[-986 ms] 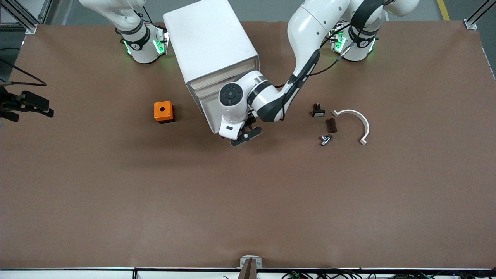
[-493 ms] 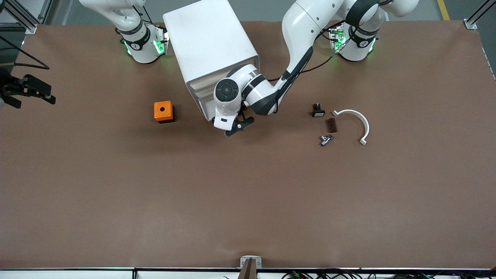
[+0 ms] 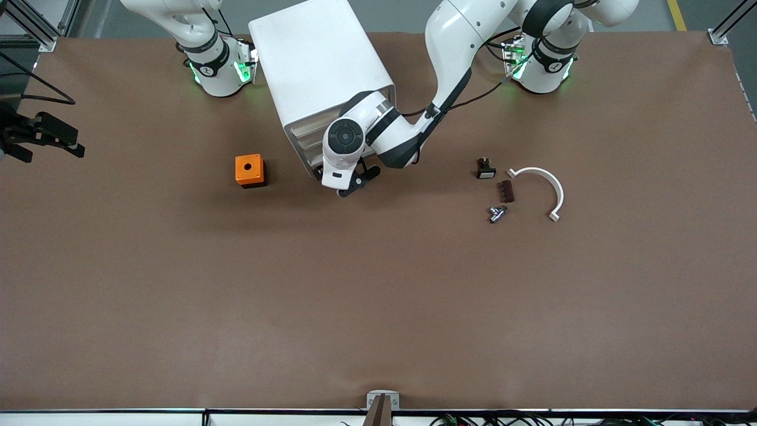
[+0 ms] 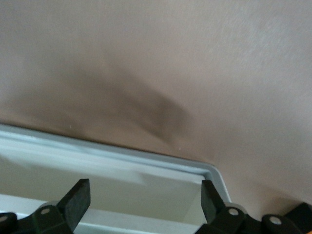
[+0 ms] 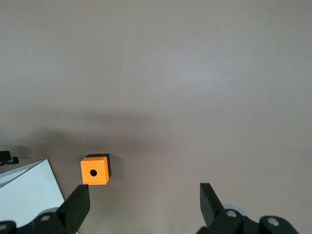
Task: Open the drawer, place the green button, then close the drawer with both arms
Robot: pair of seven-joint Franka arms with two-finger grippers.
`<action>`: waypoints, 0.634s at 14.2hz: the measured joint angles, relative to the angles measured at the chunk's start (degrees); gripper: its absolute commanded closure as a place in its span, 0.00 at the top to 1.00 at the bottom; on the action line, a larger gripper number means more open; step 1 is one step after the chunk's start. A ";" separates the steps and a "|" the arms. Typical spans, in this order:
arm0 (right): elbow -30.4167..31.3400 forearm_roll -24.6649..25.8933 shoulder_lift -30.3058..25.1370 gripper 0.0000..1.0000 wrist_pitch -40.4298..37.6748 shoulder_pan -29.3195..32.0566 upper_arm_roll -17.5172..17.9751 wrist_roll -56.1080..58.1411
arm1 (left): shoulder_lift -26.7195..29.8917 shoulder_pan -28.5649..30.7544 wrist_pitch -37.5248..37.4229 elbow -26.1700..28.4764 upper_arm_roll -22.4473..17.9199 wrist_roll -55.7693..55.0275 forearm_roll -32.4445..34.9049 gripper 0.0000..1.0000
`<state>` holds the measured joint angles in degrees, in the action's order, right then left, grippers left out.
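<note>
The white cabinet (image 3: 319, 59) stands between the arm bases. Its lowest drawer (image 3: 311, 165) sticks out only a little. My left gripper (image 3: 349, 182) is low at the drawer's front. In the left wrist view it (image 4: 145, 197) is open and empty, with its fingers spread over the drawer's white rim (image 4: 146, 163). The part of the tray that shows holds nothing. The button is not in view. My right gripper (image 3: 41, 139) waits, open and empty, above the right arm's end of the table; its fingers (image 5: 78, 202) show in the right wrist view.
An orange cube with a hole (image 3: 249, 170) sits beside the cabinet toward the right arm's end, also in the right wrist view (image 5: 94, 170). Toward the left arm's end lie a black switch (image 3: 486, 170), a brown piece (image 3: 505, 190), a small silvery part (image 3: 497, 213) and a white curved strip (image 3: 541, 186).
My left gripper has moved toward the cabinet, and the lowest drawer has slid in with it. My right gripper rose a little, then held still.
</note>
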<state>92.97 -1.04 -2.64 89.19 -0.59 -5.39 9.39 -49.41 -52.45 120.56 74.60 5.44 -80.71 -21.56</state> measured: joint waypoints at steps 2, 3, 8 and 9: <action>0.02 0.00 -0.07 1.00 -0.09 0.01 -0.04 -0.06 | -0.03 -0.15 0.06 0.28 -0.07 -0.20 -1.37 1.00; 0.07 0.00 -0.10 1.00 -0.14 0.09 -0.08 -0.09 | -0.04 -0.07 0.07 0.37 -0.10 -0.23 -1.75 1.00; 1.52 0.00 -0.60 1.00 -0.08 0.30 -0.31 -0.10 | -0.05 0.08 0.11 0.46 -0.16 -0.23 -2.04 1.00; 1.53 0.00 -0.65 1.00 -0.02 0.31 -0.31 -0.10 | -0.02 0.34 0.20 0.43 -0.37 -0.23 -2.03 1.00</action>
<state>94.50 -1.04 -3.29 89.17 -0.29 -5.70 9.29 -49.44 -52.11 120.76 75.04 5.07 -80.94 -23.60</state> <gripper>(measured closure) 0.000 0.000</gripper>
